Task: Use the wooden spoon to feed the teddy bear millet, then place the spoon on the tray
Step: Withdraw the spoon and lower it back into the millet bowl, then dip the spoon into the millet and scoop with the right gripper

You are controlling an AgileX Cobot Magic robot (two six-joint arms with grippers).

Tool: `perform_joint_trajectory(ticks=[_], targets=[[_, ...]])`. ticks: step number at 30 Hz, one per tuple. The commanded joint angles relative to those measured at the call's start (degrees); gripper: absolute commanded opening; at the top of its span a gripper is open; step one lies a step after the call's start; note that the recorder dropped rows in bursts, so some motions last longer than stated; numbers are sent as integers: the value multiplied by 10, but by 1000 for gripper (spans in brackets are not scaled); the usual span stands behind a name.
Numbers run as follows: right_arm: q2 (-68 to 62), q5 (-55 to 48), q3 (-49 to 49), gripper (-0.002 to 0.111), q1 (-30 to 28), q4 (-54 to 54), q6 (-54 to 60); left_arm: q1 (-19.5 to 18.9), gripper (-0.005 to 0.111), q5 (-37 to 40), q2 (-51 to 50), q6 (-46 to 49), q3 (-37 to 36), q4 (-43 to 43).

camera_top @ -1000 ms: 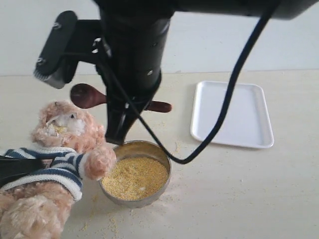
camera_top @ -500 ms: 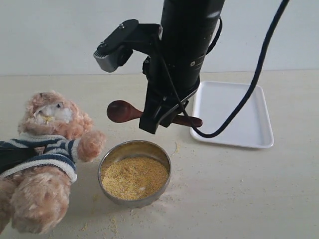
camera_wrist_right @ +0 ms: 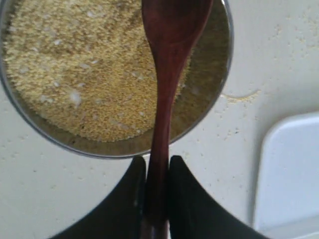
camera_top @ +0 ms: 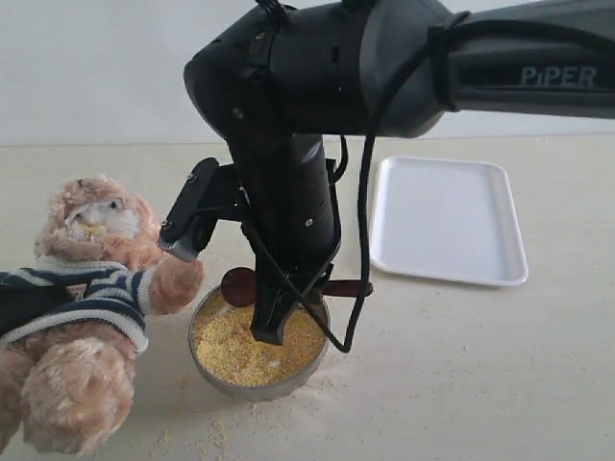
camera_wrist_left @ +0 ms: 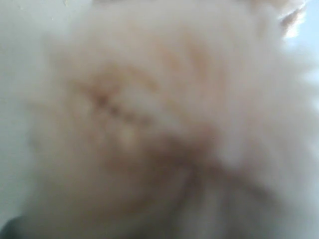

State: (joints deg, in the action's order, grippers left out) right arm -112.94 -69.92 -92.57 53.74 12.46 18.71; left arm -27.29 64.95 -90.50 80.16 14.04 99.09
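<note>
The teddy bear [camera_top: 96,252] leans at the left in its striped shirt, with yellow grains on its muzzle. A dark part of my left gripper [camera_top: 19,312] presses into its shirt. Blurred fur of the teddy bear [camera_wrist_left: 149,119] fills the left wrist view and hides the fingers. My right gripper [camera_wrist_right: 157,162] is shut on the handle of the wooden spoon [camera_wrist_right: 169,59]. The spoon's bowl hangs low over the millet [camera_wrist_right: 75,64] in the metal bowl [camera_wrist_right: 219,94]. In the exterior view the wooden spoon [camera_top: 238,285] sits at the metal bowl's [camera_top: 216,379] far rim. The white tray [camera_top: 447,221] lies at the back right.
Loose grains are scattered on the pale table [camera_top: 461,384] around the metal bowl. The right arm's black body and cable [camera_top: 365,192] hang over the middle of the scene. A corner of the tray [camera_wrist_right: 294,169] shows beside the right gripper.
My right gripper has come down with the spoon from above the table to the metal bowl. The bear swung back left a second ago and has stayed still since.
</note>
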Motion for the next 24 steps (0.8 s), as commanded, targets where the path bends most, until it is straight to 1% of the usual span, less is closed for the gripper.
perform_joint_trajectory(ticks=[1,4,8,12,18,24], targets=[[3,0,0,0,1,11,-21,-1,5,14,4,5,0,9],[3,0,0,0,1,-36,-8,-1,5,14,4,7,0,9],[3,0,0,0,1,-38,-28,-1,5,29,4,15,0,9],[3,0,0,0,4,-73,-40,-1,5,29,4,19,0,9],[3,0,0,0,8,-57,-67,-1,5,49,4,19,0,9],[17,0,14,0,11,-56,-82,-1,5,50,4,19,0,9]])
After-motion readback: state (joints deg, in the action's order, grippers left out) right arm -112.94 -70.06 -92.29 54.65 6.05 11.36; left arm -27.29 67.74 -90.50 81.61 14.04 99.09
